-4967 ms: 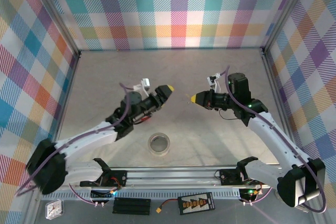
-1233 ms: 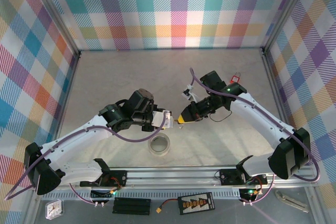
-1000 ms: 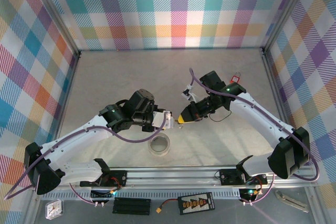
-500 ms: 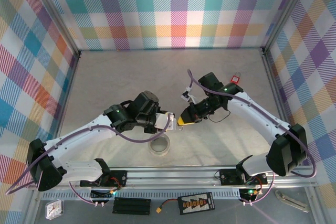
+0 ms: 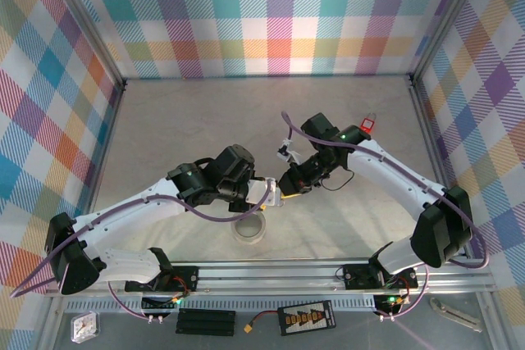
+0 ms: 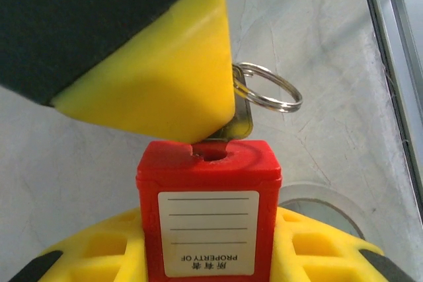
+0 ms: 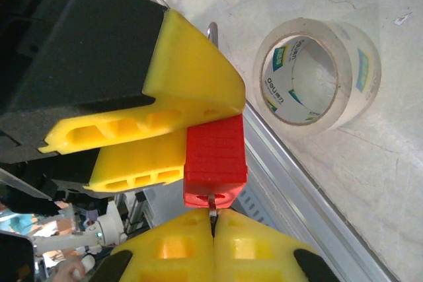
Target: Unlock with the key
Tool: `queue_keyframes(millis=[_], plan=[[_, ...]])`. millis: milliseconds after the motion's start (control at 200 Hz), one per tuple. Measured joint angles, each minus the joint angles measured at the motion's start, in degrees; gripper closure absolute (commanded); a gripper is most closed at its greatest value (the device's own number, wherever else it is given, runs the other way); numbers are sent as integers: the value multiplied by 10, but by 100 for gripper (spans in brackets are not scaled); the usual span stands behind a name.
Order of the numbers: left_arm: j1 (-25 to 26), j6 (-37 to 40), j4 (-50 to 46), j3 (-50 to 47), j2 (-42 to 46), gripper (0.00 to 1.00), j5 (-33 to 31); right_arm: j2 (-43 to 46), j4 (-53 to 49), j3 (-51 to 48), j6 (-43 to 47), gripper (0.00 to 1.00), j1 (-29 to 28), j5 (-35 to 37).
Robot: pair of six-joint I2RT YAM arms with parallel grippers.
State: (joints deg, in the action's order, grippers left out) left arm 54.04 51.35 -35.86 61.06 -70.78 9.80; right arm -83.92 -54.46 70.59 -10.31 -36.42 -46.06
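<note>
A red padlock (image 6: 209, 216) with a white label sits between the yellow fingers of my left gripper (image 6: 209, 242), which is shut on its body. My right gripper (image 7: 213, 219) is shut on a small metal key (image 7: 212, 204). The key's blade reaches into the slot in the padlock's (image 7: 215, 160) end face. From the left wrist, the key (image 6: 239, 120) and its steel ring (image 6: 268, 87) stick out beside the right gripper's yellow finger (image 6: 152, 77). In the top view the left gripper (image 5: 264, 194) and the right gripper (image 5: 287, 189) meet tip to tip above the table's near middle.
A roll of clear tape (image 5: 248, 225) lies on the table just below the meeting grippers, and shows again as the tape roll (image 7: 317, 74). A second red padlock (image 5: 367, 124) lies at the back right. Plaid walls enclose the table; a metal rail (image 5: 271, 272) runs along the near edge.
The right gripper with the key has moved left and nearer, the left gripper with the padlock nearer too. The gap between them has shut and the key now meets the padlock.
</note>
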Motion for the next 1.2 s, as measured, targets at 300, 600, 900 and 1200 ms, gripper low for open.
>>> queue_keyframes(millis=[300, 600, 900, 1200], plan=[[31, 10, 116, -74, 4, 100, -109, 0, 147, -103, -211, 100, 55, -89], [36, 38, 239, -143, 23, 100, -171, 0, 303, -171, -444, 86, 95, -162], [31, 18, 178, -101, 23, 100, -80, 2, 202, -100, -360, 52, 127, -107], [-14, -6, 86, -56, 5, 100, 5, 64, 85, -74, -192, 44, 159, 32]])
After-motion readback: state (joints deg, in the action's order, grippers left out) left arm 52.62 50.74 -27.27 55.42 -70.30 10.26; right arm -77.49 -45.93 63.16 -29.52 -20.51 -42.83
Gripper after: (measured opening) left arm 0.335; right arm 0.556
